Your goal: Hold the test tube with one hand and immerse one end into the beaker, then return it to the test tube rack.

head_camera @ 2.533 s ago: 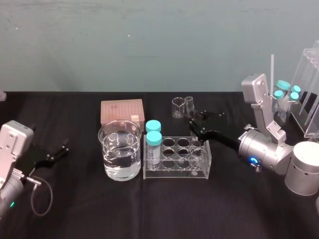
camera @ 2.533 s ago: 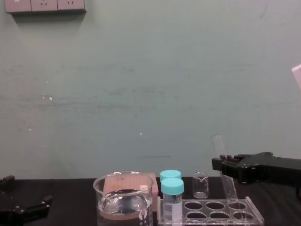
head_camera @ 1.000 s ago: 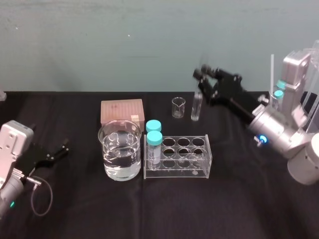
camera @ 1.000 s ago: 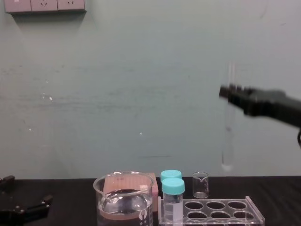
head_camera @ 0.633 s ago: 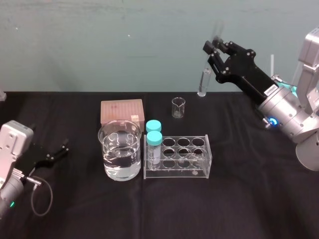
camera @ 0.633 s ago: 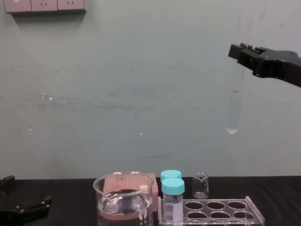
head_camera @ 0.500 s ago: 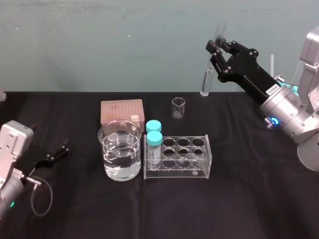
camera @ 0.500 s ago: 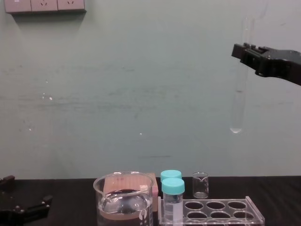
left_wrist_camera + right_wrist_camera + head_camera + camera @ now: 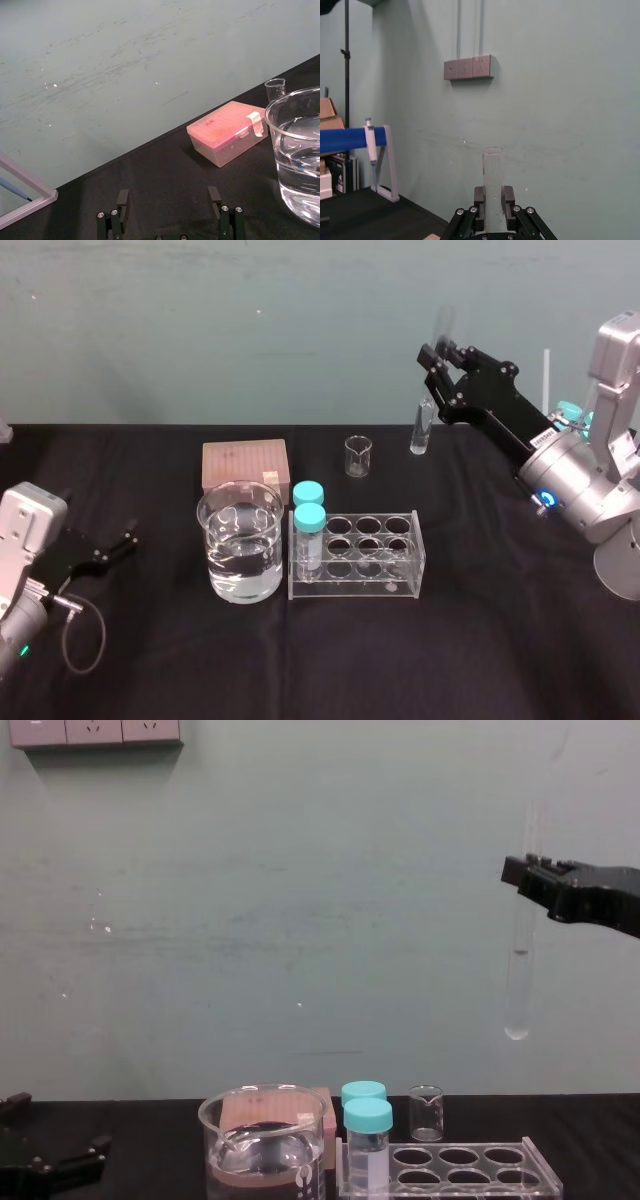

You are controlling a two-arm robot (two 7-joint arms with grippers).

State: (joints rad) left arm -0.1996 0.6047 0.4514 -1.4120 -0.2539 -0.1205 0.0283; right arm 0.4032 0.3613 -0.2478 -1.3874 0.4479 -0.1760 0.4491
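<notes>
One test tube (image 9: 518, 970) hangs upright, pinched near its top by the right gripper (image 9: 522, 870), high above the test tube rack's (image 9: 350, 586) right end, well apart from the water-filled beaker (image 9: 240, 540). The left gripper (image 9: 168, 200) rests spread wide.

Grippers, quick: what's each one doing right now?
Left gripper: open, holding nothing.
Right gripper: closed on the test tube, which hangs upright in the air.
</notes>
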